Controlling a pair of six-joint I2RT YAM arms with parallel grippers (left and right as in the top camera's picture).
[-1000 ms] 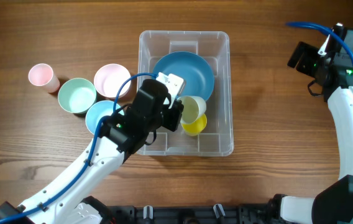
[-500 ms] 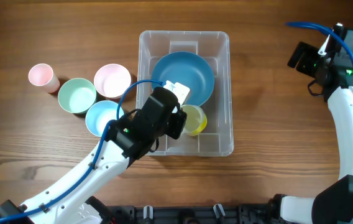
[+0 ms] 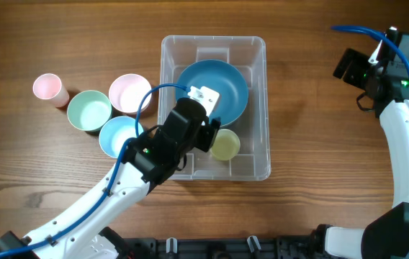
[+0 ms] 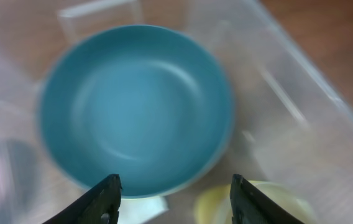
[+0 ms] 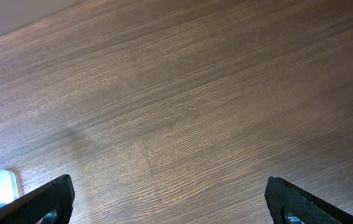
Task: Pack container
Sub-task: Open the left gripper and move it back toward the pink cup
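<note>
Left claw [image 4: 173, 186] open inside container [image 3: 265, 101], near front wall; yellow cup [image 3: 225, 144], previously gripped, now lies released. Right claw [image 5: 169, 186] open above worktop [image 5: 195, 93].

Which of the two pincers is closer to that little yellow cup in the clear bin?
Left. The left pincer hovers open over the container, just beside the yellow cup. The right pincer is far off over the wooden table, beyond the container's right wall.

Clear container [image 3: 257, 140], blue bowl [image 3: 222, 80], yellow cup [image 3: 225, 145]
</note>
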